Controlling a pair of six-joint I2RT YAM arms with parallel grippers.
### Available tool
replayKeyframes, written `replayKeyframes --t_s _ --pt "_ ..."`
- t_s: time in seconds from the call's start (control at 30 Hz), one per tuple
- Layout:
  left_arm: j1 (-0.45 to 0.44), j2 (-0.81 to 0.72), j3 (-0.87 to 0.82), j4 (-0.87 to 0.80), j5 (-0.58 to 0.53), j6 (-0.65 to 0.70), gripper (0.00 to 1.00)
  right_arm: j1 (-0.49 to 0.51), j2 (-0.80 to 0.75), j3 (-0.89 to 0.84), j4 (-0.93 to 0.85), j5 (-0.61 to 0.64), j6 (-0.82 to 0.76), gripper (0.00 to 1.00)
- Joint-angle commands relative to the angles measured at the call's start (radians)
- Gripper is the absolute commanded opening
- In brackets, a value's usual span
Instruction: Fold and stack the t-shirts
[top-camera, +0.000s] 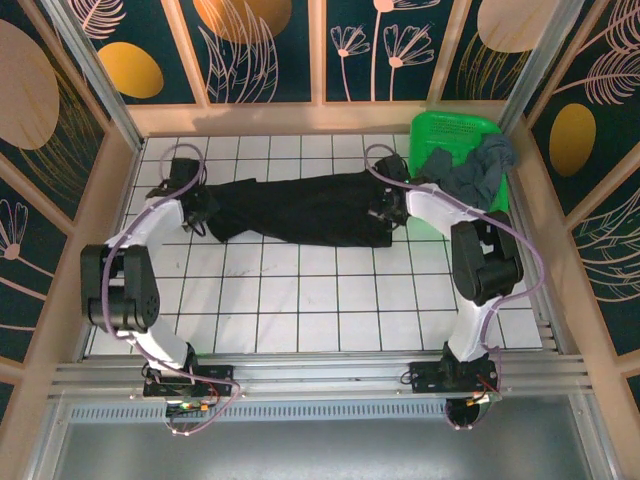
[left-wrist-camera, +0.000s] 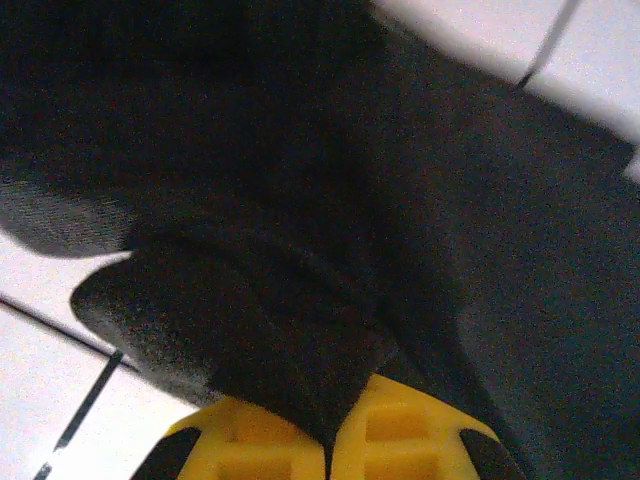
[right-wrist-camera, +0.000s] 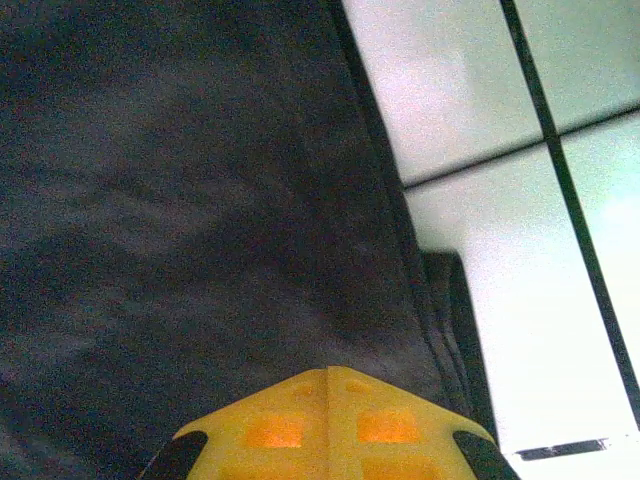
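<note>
Black t-shirt (top-camera: 300, 207), left claw (top-camera: 205, 214) clamped on one end, right claw (top-camera: 385, 212) opposite

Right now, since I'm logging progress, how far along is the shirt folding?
Done: nothing looks folded or stacked yet. In hand: the left tool and right tool are shut on opposite ends of the black t-shirt. Left: folding it, then the grey t-shirt in the green basket.

The black t-shirt (top-camera: 300, 208) is stretched left to right near the table's (top-camera: 300, 310) far edge. The grey t-shirt (top-camera: 482, 170) is bunched in the basket (top-camera: 440, 128), far right corner.
</note>
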Motion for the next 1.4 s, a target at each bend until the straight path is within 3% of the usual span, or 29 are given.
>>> replayKeyframes --t_s 0.0,0.27,0.47,0.7,0.9,1.23,1.37 --pt "0.001 -0.085 0.129 -0.036 0.012 -0.071 0.0 -0.021 -0.115 0.112 -0.006 -0.035 -0.002 0.0" --pt "0.003 -0.158 0.373 -0.06 0.007 -0.109 0.0 -0.086 -0.211 0.294 0.055 -0.093 -0.047 0.0" --pt "0.006 -0.19 0.431 -0.065 0.102 -0.102 0.0 -0.054 -0.24 0.304 0.001 -0.14 -0.103 0.0" --pt "0.006 -0.248 0.286 -0.058 0.119 -0.099 0.0 0.253 -0.208 0.017 0.015 -0.107 -0.31 0.48" --pt "0.006 -0.279 0.212 -0.084 0.074 -0.08 0.0 0.464 -0.068 -0.058 0.061 -0.003 -0.426 0.67" --pt "0.006 -0.271 0.206 -0.104 0.058 -0.073 0.0 0.591 0.208 0.085 0.023 0.116 -0.49 0.68" --pt "0.006 -0.267 0.198 -0.104 0.061 -0.073 0.0 0.593 0.264 0.116 0.013 0.148 -0.476 0.56"
